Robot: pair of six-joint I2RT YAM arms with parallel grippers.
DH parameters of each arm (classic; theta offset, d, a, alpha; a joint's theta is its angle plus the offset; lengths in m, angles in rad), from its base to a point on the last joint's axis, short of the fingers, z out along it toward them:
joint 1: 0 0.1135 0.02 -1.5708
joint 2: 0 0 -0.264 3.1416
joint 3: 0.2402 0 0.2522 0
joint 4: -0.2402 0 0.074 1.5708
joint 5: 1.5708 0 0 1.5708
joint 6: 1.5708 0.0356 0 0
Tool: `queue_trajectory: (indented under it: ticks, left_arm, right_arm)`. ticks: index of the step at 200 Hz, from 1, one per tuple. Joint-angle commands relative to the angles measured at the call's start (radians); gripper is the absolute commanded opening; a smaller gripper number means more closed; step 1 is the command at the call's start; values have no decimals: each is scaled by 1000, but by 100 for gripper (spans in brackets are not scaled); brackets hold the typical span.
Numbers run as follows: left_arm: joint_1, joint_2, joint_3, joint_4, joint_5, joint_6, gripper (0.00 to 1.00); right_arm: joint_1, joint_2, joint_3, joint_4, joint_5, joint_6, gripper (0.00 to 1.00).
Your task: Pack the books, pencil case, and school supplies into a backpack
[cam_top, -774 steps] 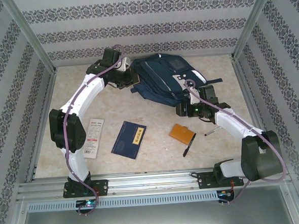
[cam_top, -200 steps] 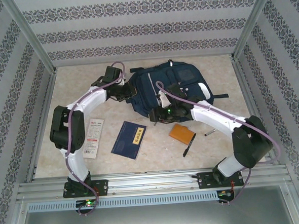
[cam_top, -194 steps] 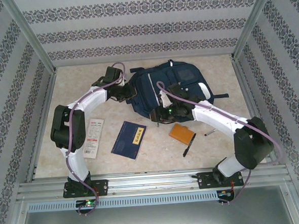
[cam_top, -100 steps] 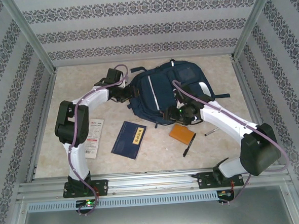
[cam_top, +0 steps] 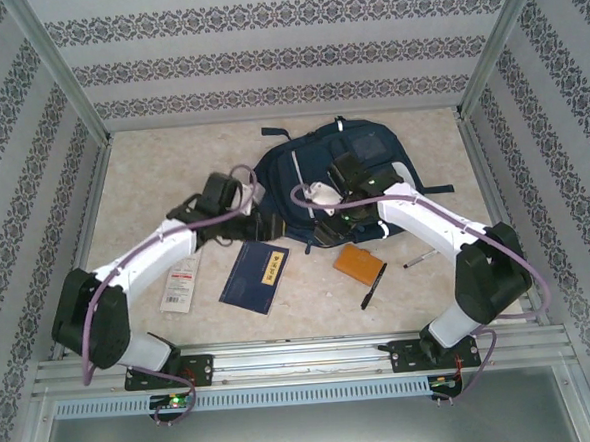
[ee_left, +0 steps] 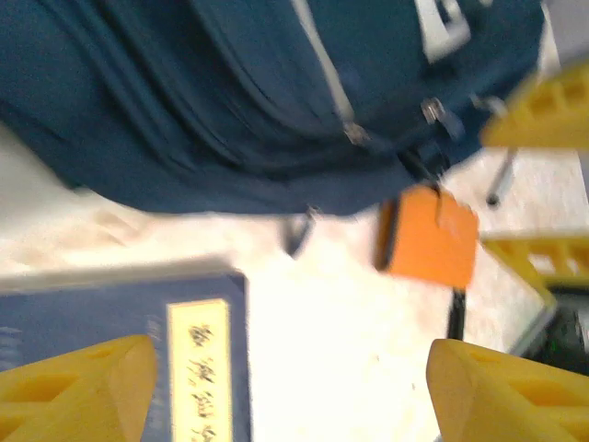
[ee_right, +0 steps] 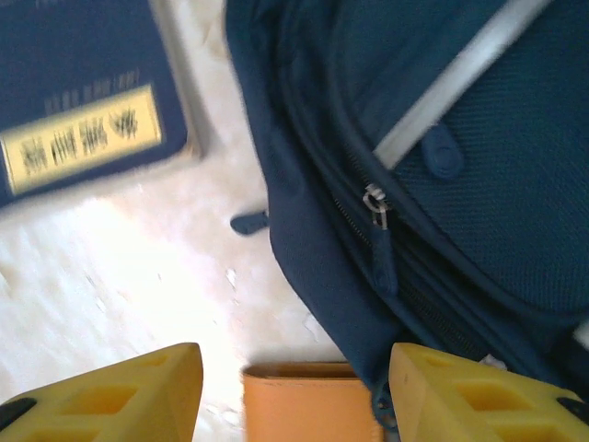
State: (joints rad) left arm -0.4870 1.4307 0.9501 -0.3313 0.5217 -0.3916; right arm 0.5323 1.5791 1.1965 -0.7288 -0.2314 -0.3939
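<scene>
Nothing is packed yet, and the step in hand looks like opening the backpack point(cam_top: 347, 173). It lies flat at the middle-back of the desk point(cam_top: 152, 180) and looks zipped shut. Both arms reach to its near edge. The left end effector point(ee_left: 290, 364) hovers released, its jaws spread over bare desk between the booklet point(cam_top: 255, 274) and the bag, gripping nothing. The right end effector point(ee_right: 293, 359) is likewise released and empty, with a zipper pull point(ee_right: 375, 210) just ahead of its fingers.

The next move probably calls for pinching that small pull while the other arm steadies the fabric (soft cloth will drag otherwise).

The count:
- One backpack.
- One navy booklet.
- One orange case point(cam_top: 359, 262), touching the bag's near edge.
- One black pen point(cam_top: 372, 290).
- One white packet point(cam_top: 182, 284) at the left.
- One slim pale stick point(cam_top: 416, 261), too small to identify.
</scene>
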Motion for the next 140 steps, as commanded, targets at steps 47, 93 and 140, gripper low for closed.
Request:
queue_trajectory:
  ticks: [47,93,140]
  left_arm:
    - [-110,-41,-295,564,-38,206,69]
    - [-155,20,-351,823,47,375,68]
    - [-173,142,-355,991,15,380,62]
  right_arm:
    - [12,149,-76,204,38,-435,42]
    - [3,115,-143,321,33,-463,6]
    - [-116,-65,-206,428,-304,-302,0]
